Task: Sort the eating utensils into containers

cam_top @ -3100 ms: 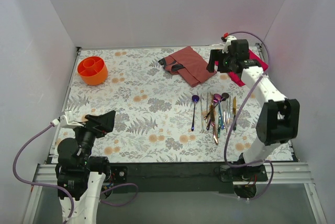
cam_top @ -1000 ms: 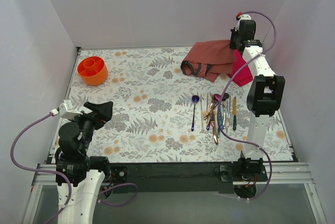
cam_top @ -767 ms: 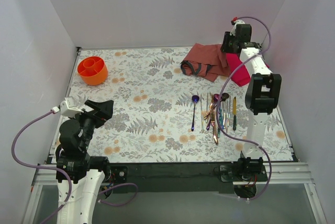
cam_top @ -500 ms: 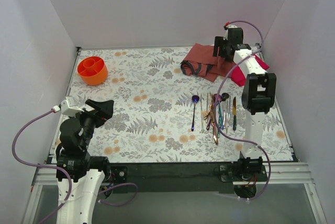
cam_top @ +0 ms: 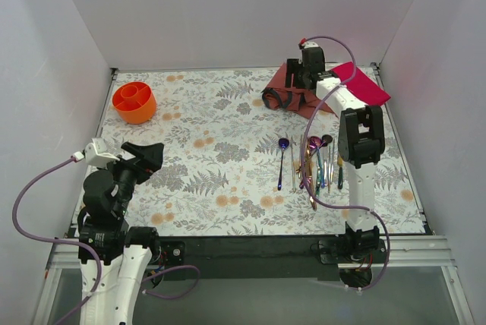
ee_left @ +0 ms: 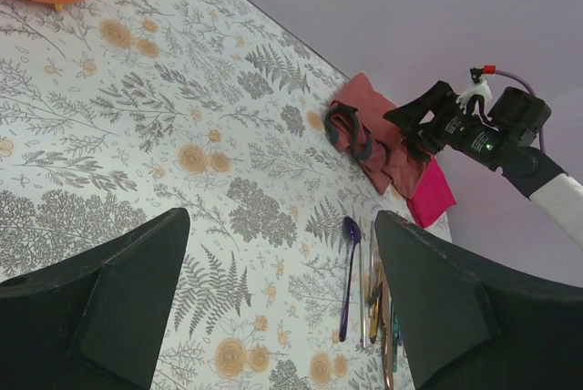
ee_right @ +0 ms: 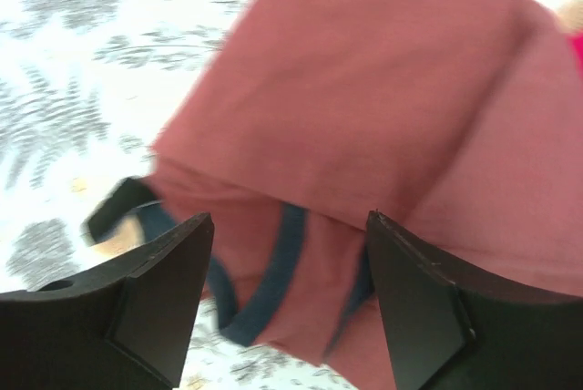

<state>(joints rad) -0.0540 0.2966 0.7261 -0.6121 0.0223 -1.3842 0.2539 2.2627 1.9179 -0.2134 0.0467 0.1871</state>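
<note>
The eating utensils (cam_top: 316,164) lie in a close row on the floral mat, right of centre, with a blue-purple spoon (cam_top: 282,161) at the row's left. In the left wrist view the spoon (ee_left: 347,267) lies between my left gripper's open fingers (ee_left: 118,299). My left gripper (cam_top: 150,159) hangs at the near left, open and empty. An orange divided container (cam_top: 134,102) stands at the far left. My right gripper (cam_top: 298,80) hovers open just over a reddish-brown cloth pouch (ee_right: 364,117) with blue trim (ee_right: 273,271), holding nothing.
A bright pink cloth (cam_top: 361,86) lies at the far right, beside the pouch (cam_top: 288,96). White walls close in the mat on the left, right and far sides. The right arm's cable loops over the utensil row.
My right gripper has opened and let the reddish cloth drop, then swung left from the far right corner to above it. The left arm has barely shifted.
</note>
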